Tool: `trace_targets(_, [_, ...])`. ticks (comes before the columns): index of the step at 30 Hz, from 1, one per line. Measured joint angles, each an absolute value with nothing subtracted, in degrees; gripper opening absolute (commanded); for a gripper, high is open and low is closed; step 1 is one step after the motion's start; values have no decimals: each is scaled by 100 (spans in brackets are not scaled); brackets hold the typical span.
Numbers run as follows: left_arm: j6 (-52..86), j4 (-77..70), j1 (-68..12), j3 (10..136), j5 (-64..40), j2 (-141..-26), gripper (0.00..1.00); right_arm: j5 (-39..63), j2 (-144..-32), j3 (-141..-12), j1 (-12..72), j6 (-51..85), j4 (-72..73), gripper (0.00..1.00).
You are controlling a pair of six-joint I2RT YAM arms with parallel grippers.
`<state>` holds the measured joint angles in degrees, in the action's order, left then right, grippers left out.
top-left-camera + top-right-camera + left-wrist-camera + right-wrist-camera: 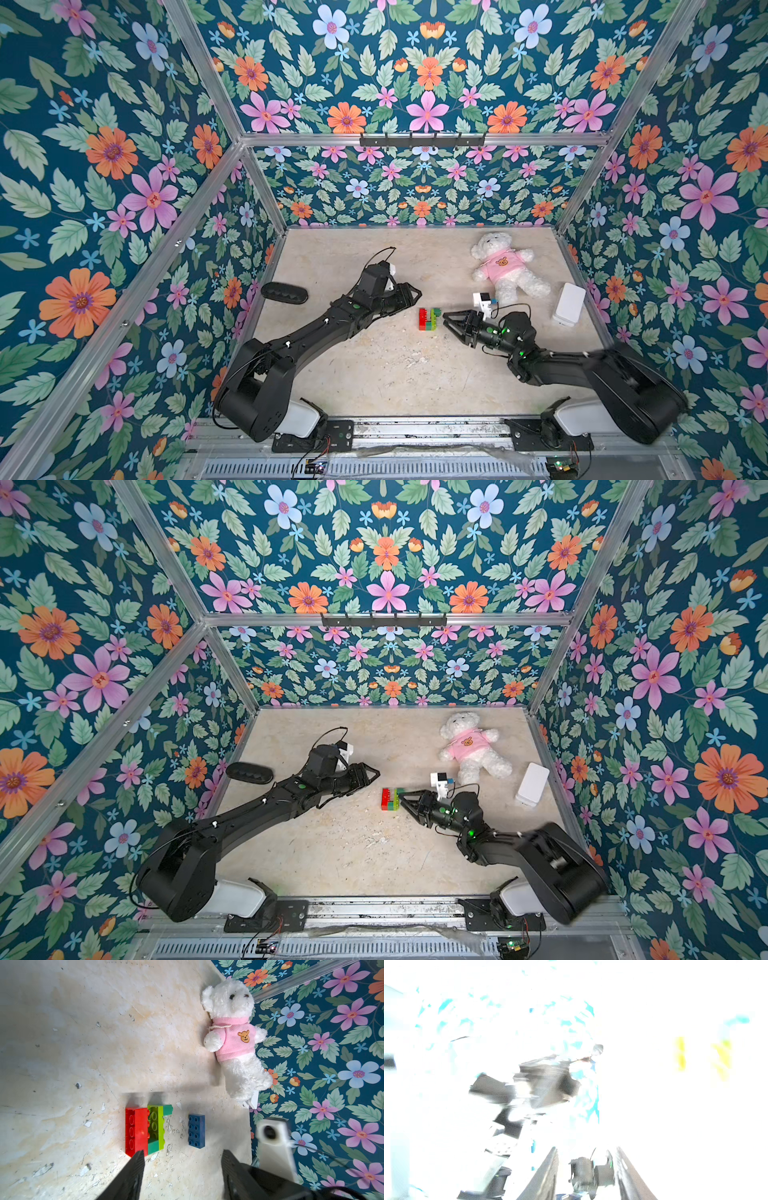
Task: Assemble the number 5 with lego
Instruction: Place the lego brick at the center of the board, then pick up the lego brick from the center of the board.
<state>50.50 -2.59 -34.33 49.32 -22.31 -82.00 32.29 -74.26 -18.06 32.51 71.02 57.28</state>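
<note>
The lego stack (429,319) lies on its side mid-table in both top views. In the left wrist view it shows as a red brick (136,1130), a lime brick (160,1126) and two small dark-green bricks (155,1146) joined together. A blue brick (196,1131) lies alone, on its side, a short gap beyond the stack. My left gripper (182,1155) is open and empty, hovering short of these bricks. My right gripper (445,321) points at the stack's green side and hides the blue brick in the top views. Its jaws stand apart with nothing held. The right wrist view is washed out and blurred.
A white teddy (505,270) in a pink shirt lies at the back right, close behind the right wrist. A white box (569,303) stands by the right wall. A black oval object (284,293) lies by the left wall. Flowered walls enclose the table.
</note>
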Motion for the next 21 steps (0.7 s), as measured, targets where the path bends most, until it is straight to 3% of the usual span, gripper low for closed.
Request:
trace_targets(4, [5050, -266, -3430, 4823, -2198, -8178, 62, 2720, -6449, -2279, 2698, 6130, 3636, 46])
trace_targets(10, [5050, -283, -3430, 4792, -2198, -8171, 62, 1667, -6375, -2547, 2565, 5070, 1334, 41])
trace_targets(21, [4956, -259, -3557, 4869, -2198, -8224, 62, 534, -6685, -2679, 2908, 4377, 266, 48])
